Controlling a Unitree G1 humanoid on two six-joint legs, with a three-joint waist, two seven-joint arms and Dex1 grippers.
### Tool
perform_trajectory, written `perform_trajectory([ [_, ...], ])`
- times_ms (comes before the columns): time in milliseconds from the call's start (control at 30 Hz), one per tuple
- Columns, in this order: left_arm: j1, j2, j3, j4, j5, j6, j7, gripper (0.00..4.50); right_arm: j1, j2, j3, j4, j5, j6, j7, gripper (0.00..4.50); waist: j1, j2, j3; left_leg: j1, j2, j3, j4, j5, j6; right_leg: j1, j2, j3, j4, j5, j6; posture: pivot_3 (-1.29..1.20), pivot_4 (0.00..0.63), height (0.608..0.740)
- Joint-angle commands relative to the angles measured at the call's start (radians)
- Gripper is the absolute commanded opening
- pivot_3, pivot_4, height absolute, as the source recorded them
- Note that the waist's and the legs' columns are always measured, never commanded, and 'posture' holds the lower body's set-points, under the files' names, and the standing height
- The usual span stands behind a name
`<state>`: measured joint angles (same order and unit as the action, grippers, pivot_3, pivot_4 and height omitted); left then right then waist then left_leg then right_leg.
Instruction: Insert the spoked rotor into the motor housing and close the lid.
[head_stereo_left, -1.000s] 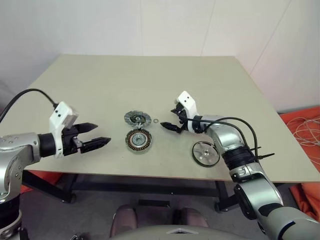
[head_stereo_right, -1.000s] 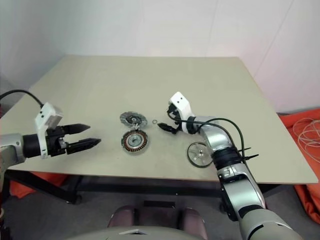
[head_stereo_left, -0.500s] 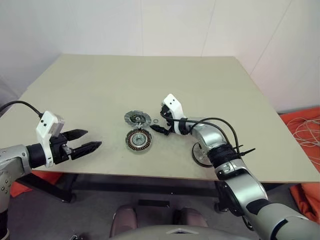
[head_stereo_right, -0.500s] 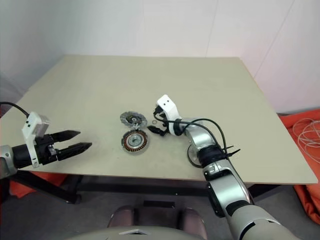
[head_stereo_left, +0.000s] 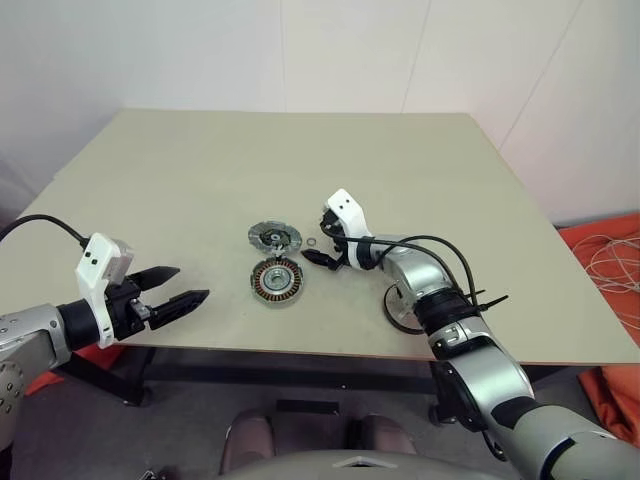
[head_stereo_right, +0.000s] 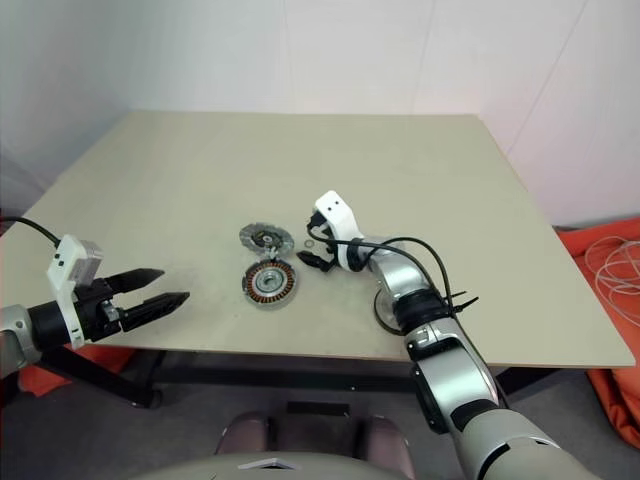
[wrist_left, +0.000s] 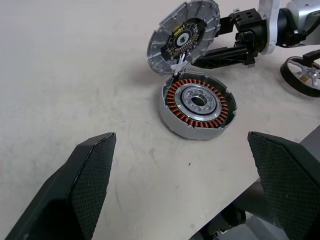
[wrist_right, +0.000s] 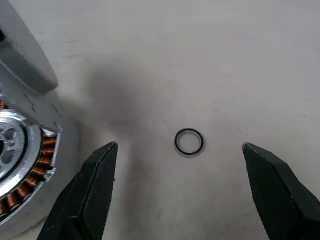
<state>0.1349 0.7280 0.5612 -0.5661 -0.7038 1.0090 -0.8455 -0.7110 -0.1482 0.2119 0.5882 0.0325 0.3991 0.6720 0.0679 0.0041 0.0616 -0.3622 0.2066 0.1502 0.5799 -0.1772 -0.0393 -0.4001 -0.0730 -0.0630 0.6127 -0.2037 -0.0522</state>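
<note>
1. While the motor housing (head_stereo_left: 277, 281) lay open on the table (head_stereo_left: 200, 170) with its copper windings bare, the task looked to me barely begun: nothing sat inside it yet.
2. Its lid (head_stereo_left: 275, 236) rested just behind the housing, touching it at a small white link, and seemed propped up at a tilt in the left wrist view.
3. To the right of the housing, near the table's front edge, the spoked rotor (head_stereo_left: 405, 306) lay partly hidden under the right forearm.
4. Just right of the housing, the right pincer (head_stereo_left: 313, 254) hovered with its fingers spread wide and empty, a small thin ring (wrist_right: 189, 142) lying on the table between them.
5. Well to the left of the housing, above the table near its front edge, the left pincer (head_stereo_left: 176, 288) hung wide open too, holding nothing.
6. My guess was that the ring had to be fetched first: the right pincer would need to go down to it and close on it.
</note>
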Motion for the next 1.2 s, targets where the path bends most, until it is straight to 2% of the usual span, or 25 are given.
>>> perform_trajectory([
  [33,-0.010,0.011,0.013,-0.017,-0.028,-0.032,0.021,4.47,-0.044,0.015,-0.009,0.030,-0.009,-0.018,-0.021,4.50,0.000,0.000,0.000,0.000,0.000,0.000,0.000,0.000,0.000,0.000,0.000,0.000,0.000,0.000,0.000,0.00,0.000,0.740],
  [367,0.026,0.039,0.033,-0.011,-0.053,-0.068,0.026,4.47,-0.089,0.040,-0.038,0.151,-0.011,-0.068,-0.060,4.50,-0.001,0.000,0.000,0.001,0.000,0.000,0.000,0.000,-0.001,0.000,0.000,0.001,0.002,0.000,0.000,0.00,0.000,0.740],
  [500,0.020,0.046,0.026,-0.011,-0.064,-0.073,0.038,4.47,-0.106,0.058,-0.046,0.206,-0.013,-0.093,-0.073,4.50,-0.001,0.000,0.000,0.002,0.000,0.000,0.000,0.001,-0.001,0.000,0.000,0.001,0.003,-0.003,0.005,0.00,0.000,0.740],
  [800,0.006,0.062,0.014,0.005,-0.073,-0.093,0.052,4.47,-0.132,0.074,-0.046,0.277,-0.037,-0.141,-0.076,4.50,-0.002,0.000,0.000,0.011,0.000,0.001,0.000,0.001,-0.002,0.003,0.000,0.005,0.007,-0.004,0.006,0.00,0.000,0.740],
  [900,0.000,0.064,0.008,0.008,-0.076,-0.098,0.059,4.50,-0.133,0.079,-0.042,0.284,-0.046,-0.153,-0.077,3.92,-0.002,-0.001,0.000,0.011,0.000,0.001,0.000,0.001,-0.002,0.004,0.000,0.006,0.007,-0.004,0.006,0.00,0.000,0.740],
  [1200,-0.013,0.064,-0.006,0.021,-0.072,-0.115,0.067,4.50,-0.137,0.099,-0.029,0.287,-0.071,-0.179,-0.073,0.89,-0.002,-0.001,0.000,0.012,0.000,0.002,-0.001,0.001,-0.002,0.003,0.001,0.006,0.007,-0.004,0.006,0.00,0.000,0.740],
])
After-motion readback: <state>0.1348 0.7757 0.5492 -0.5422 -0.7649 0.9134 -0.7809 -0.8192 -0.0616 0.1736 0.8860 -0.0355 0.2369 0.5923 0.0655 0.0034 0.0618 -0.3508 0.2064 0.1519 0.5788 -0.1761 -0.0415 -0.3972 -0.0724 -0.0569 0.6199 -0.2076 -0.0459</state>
